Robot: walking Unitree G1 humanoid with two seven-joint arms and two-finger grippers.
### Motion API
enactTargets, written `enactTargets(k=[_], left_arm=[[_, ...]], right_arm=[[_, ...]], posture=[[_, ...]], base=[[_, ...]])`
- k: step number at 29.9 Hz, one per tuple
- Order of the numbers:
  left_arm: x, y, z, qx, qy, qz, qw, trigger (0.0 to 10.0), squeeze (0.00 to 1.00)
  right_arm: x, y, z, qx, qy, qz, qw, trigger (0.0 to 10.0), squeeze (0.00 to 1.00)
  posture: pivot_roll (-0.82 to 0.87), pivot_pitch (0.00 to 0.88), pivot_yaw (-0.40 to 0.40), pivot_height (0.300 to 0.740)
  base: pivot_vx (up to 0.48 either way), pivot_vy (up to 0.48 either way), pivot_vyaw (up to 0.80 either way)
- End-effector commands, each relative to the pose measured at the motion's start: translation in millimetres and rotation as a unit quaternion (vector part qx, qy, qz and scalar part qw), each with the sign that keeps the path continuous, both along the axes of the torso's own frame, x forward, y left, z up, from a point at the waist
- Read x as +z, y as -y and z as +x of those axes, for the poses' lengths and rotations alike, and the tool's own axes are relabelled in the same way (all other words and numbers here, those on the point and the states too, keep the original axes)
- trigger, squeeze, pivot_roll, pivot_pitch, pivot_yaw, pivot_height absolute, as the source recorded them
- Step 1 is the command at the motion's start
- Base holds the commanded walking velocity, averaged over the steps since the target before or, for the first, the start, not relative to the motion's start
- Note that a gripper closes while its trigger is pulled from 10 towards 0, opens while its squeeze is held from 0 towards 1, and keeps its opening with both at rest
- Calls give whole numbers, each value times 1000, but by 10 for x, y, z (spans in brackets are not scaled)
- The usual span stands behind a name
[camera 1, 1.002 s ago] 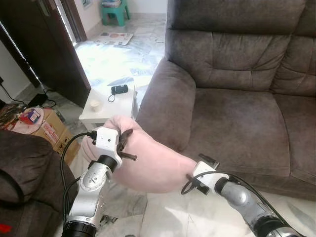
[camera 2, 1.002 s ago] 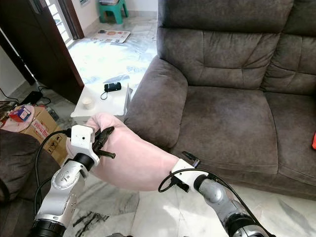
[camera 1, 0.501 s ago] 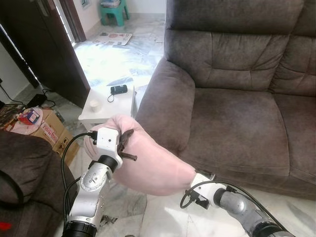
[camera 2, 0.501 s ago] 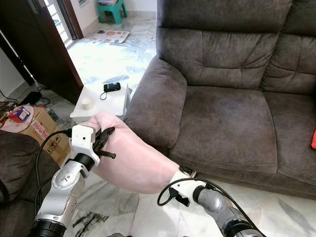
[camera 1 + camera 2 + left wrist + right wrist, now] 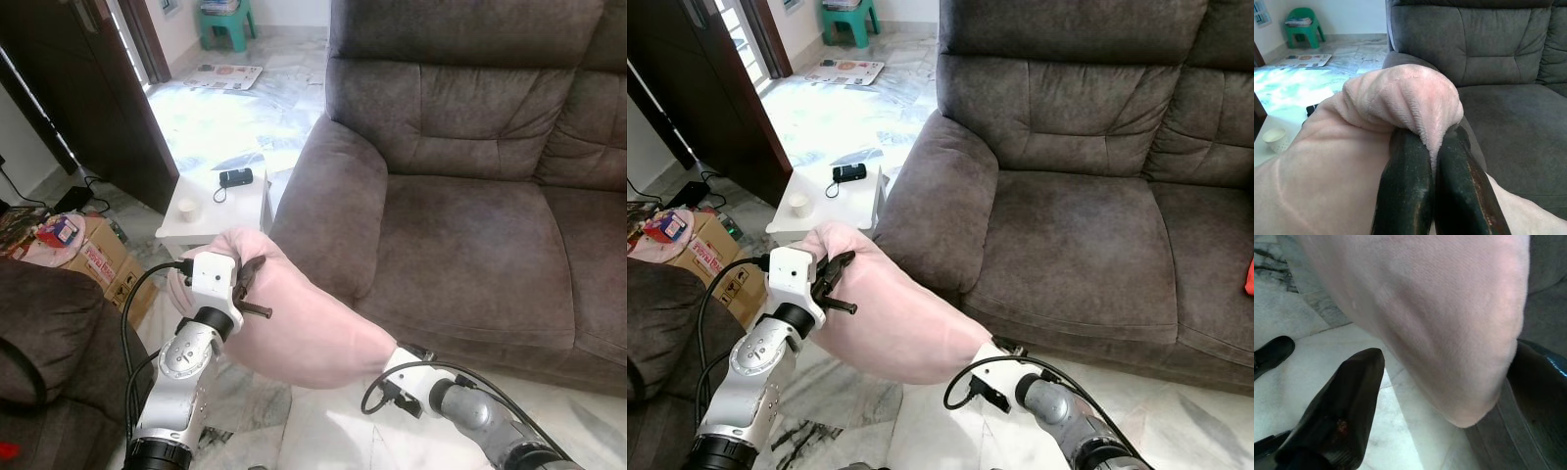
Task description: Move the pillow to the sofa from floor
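The pink pillow (image 5: 294, 323) is held clear of the floor, just in front of the sofa (image 5: 470, 225) armrest — carried at one end only, by the left gripper. A fold of plush is pinched tightly between the fingers of the left gripper (image 5: 1422, 161). The right gripper (image 5: 1449, 396) is spread wide around the pillow's far corner, one finger below and one beside it. Judged from this, the lift onto the seat cushion is not yet made. Beside the armrest, a white side table (image 5: 230, 211) carries a small cup (image 5: 189, 208) and a dark device (image 5: 236, 177).
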State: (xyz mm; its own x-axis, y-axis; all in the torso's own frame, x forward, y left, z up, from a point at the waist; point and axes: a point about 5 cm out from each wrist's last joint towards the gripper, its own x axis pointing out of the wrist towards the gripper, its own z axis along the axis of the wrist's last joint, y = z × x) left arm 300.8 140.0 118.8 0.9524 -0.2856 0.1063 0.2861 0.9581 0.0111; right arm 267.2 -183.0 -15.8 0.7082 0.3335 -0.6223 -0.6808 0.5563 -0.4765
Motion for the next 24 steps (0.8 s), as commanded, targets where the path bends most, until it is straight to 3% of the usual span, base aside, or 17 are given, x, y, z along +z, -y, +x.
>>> enactTargets(k=[1, 24], left_arm=[[309, 21, 42, -5, 66, -11, 998, 10000, 0], [285, 24, 40, -5, 60, -11, 998, 10000, 0]], right_arm=[[-11, -23, -1, -8, -3, 7, 1000, 0, 0], [50, -97, 70, -17, 14, 35, 999, 0, 0]], posture=[[-18, 85, 52, 740], [-23, 88, 53, 740]], base=[[0, 0, 0], [0, 0, 0]])
